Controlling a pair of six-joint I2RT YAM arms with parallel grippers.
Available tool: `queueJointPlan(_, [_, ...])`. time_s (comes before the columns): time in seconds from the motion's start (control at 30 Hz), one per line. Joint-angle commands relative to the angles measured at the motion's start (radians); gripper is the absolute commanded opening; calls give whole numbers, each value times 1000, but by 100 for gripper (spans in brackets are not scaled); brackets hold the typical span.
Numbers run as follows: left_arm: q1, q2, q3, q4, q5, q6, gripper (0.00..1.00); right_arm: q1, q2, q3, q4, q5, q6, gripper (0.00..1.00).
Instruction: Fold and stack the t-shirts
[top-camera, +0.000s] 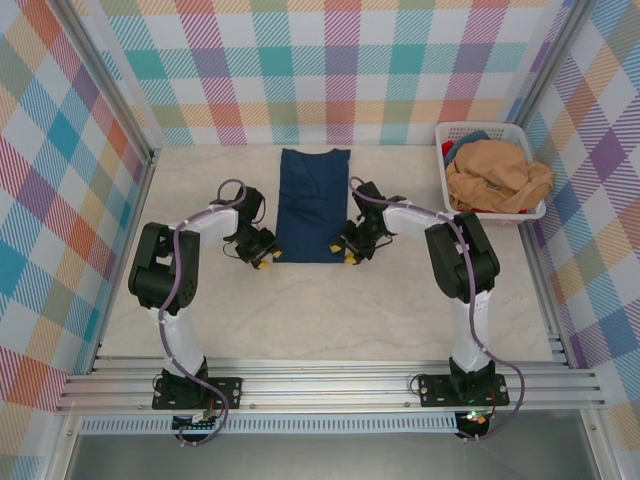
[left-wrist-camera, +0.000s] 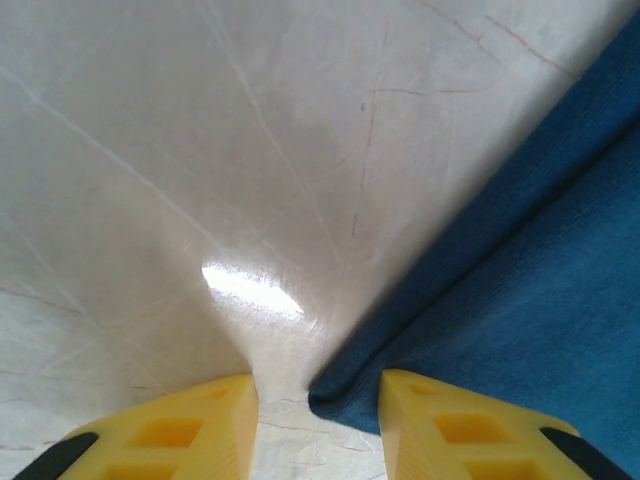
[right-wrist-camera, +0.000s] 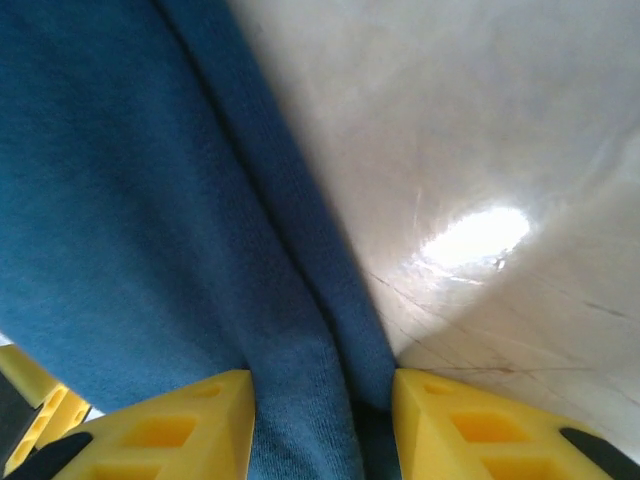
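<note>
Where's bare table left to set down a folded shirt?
Free: the table between the navy t-shirt and the near edge, and the far-left area beside the shirt. Crowded: its near corners, at the left fingers and right fingers, and the basket.

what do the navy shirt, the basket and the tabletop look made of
Navy shirt: soft matte knit cloth with a fine texture, likely cotton. Basket: white, probably plastic, slotted walls. Tabletop: hard glossy marble-look surface, thin veins, glare; stone or laminate unclear.

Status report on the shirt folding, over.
Left pincer open around near corner of navy shirt. Right pincer astride the other corner, grip unclear. Basket off to the right.
</note>
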Motion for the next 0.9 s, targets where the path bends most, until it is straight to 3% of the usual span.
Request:
queueJointPlan(0.0, [-42,74,16,204,52,-35,37,12,36,30,-28,1,34,36])
queueJointPlan(0.23, [-51,73,61,158,53,-25,36,17,26,54,-68,49,30,7])
queueJointPlan(0.43, [-66,106,58,191,83,-21,17,17,19,50,-73,46,18,0])
queueJointPlan(0.53, [-77,87,46,219,76,-38,0,17,7,43,-79,50,8,0])
queueJointPlan(0.87, [-100,-207,-174,176,41,-54,0,29,-166,-84,-136,60,-105,0])
